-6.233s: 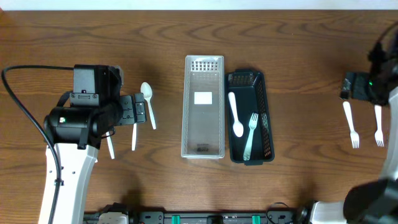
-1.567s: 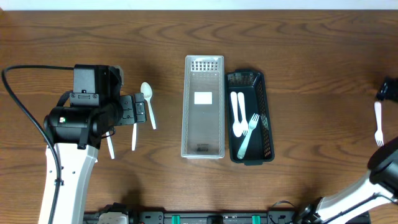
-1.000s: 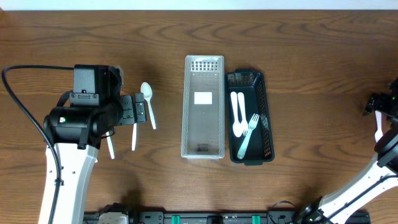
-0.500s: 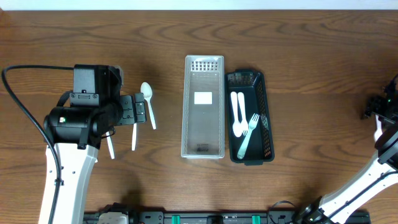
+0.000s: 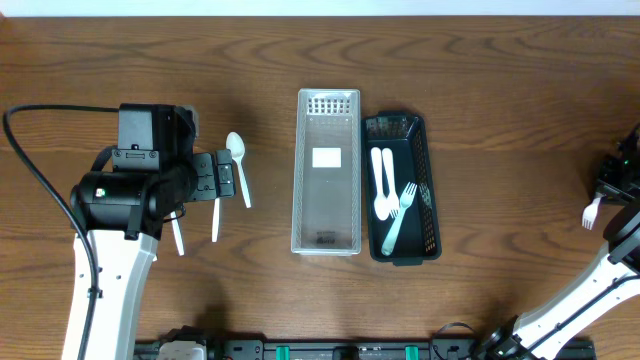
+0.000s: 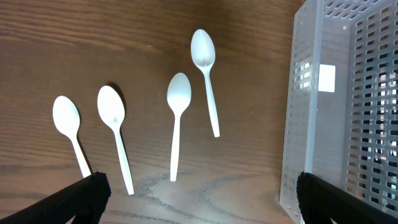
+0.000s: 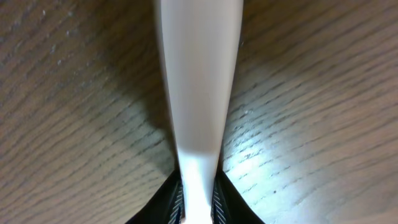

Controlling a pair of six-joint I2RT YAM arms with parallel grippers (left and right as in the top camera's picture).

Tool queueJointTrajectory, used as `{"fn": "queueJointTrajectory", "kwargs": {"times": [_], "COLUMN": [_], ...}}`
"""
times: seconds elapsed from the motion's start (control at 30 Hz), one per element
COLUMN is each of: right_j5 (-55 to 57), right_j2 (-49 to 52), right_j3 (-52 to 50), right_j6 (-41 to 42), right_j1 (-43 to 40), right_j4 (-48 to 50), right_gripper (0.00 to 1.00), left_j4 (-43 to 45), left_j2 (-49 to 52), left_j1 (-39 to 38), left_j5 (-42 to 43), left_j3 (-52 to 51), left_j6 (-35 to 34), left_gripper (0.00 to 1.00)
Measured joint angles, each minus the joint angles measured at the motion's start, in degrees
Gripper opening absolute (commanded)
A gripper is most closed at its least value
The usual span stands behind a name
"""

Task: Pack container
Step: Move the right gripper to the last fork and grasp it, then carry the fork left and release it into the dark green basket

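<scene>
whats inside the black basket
In the basket: one white spoon and one white fork side by side and another white fork lying slanted next to them. The floor directly under them is covered. Nothing else shows.

Table [image 5: 500, 80] is showing dark brown wood grain, smooth, slightly glossy with glare spots. Spoons [image 6: 178, 93] are looking like white plastic, smooth, with a faint shine. Clear container [image 6: 298, 124] is reading as translucent perforated plastic; black basket [image 5: 432, 200] as matt plastic mesh. Fork [image 7: 199, 74] is showing smooth white plastic.

Bright even light, soft shadows; R-wrist view v. close, blurry, w/ glare on table [image 7: 261, 162].
</scene>
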Motion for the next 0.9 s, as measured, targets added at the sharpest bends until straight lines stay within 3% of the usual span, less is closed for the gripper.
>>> {"fn": "queueJointTrajectory", "kwargs": {"times": [0.27, 0.5, 0.7, 0.9], "right_j5": [-1.2, -4.6, -6.4, -7.3], "right_j2": [-0.1, -5.5, -20.9, -26.8], "right_j3": [0.0, -0.2, 0.3, 0.9], "right_j6": [2.2, 3.3, 4.9, 6.1], "right_j1": [1.3, 8.5, 22.3, 38.4], "right_j4": [-1.5, -1.5, -2.9, -6.8], "right_gripper": [0.11, 0.10, 0.13, 0.13], "left_j4": [0.0, 0.0, -0.1, -0.4], "left_j2": [0.0, 0.0, 0.0, 0.0], "left_j1": [0.0, 0.0, 0.0, 0.0], "left_j5": [0.0, 0.0, 0.0, 0.0], "left_j3": [0.0, 0.0, 0.0, 0.0], "left_j6": [0.0, 0.0, 0.0, 0.0], "left_gripper": [0.98, 0.98, 0.98, 0.98]}}
